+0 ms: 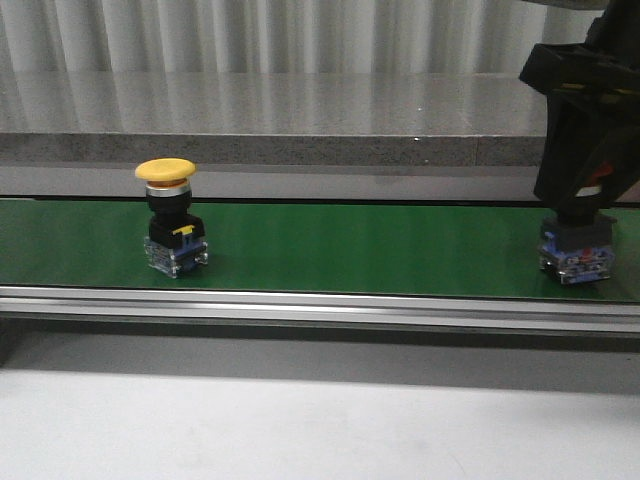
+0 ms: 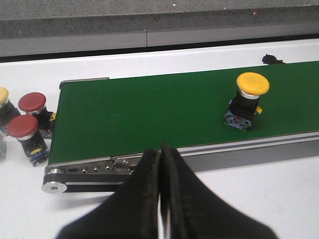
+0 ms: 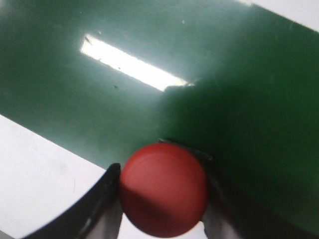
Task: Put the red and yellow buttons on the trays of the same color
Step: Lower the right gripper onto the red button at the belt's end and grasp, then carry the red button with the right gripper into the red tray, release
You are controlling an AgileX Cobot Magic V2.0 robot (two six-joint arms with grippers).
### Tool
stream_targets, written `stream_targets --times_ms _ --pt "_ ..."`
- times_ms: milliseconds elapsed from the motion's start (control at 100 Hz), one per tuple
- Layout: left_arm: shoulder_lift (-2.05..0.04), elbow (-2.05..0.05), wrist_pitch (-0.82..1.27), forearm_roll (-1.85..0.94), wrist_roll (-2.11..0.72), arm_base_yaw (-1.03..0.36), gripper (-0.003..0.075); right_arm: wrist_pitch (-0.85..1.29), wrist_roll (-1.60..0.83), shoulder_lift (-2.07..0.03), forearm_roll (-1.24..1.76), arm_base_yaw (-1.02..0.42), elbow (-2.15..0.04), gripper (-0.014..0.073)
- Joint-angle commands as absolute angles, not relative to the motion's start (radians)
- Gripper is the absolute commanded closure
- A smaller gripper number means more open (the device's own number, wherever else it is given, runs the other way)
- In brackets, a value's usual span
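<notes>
A long green conveyor belt with a silver metal side rail runs across the front view, and a grey stone-patterned ledge stands behind it. Toward nine o'clock on the belt a yellow mushroom-capped push button on a black and blue switch body stands upright, clear of both arms. At three o'clock the right gripper, a black two-fingered claw, reaches down over a red mushroom-capped push button whose blue switch base rests on the belt near its front edge. In the right wrist view the round red cap fills the gap between the two dark fingers, which sit against its sides, so the jaws appear clamped on it, though the blur leaves the contact itself a little uncertain. The left gripper shows only in the left wrist view, off the belt over the white tabletop on the rail's near side; its black jaws are pressed together with nothing between them. That same view shows the belt's roller end and, beside it on the tabletop, two more red-capped push buttons standing close together, with the edge of another yellow-capped button just beside them at the frame's border. The yellow button on the belt sits well apart from that cluster.
</notes>
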State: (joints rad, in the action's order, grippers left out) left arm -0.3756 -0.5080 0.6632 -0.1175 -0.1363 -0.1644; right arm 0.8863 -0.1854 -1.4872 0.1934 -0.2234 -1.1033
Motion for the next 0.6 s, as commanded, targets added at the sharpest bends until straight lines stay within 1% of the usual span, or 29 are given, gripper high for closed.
stream_targets --times_ms 0,170,320,400,590 --pt "-0.38 -0.534 0.585 -0.125 -0.139 -0.173 0.0741 0.857 -0.201 -1.462 0.21 -0.223 -1.13 0.0381" --pt "-0.38 -0.534 0.585 -0.125 -0.139 -0.173 0.0741 0.841 -0.2 -1.428 0.189 -0.22 -1.13 0.0377" --pt "-0.38 -0.534 0.585 -0.125 -0.139 -0.173 0.0741 0.817 -0.173 -1.362 0.163 -0.153 -1.13 0.0377" --pt "-0.38 -0.534 0.585 -0.125 -0.139 -0.173 0.0741 0.793 -0.143 -1.326 0.148 -0.078 -1.13 0.0377" --pt "-0.38 -0.534 0.585 -0.125 -0.139 -0.173 0.0741 0.742 -0.066 -1.286 0.144 0.16 -1.135 0.0377"
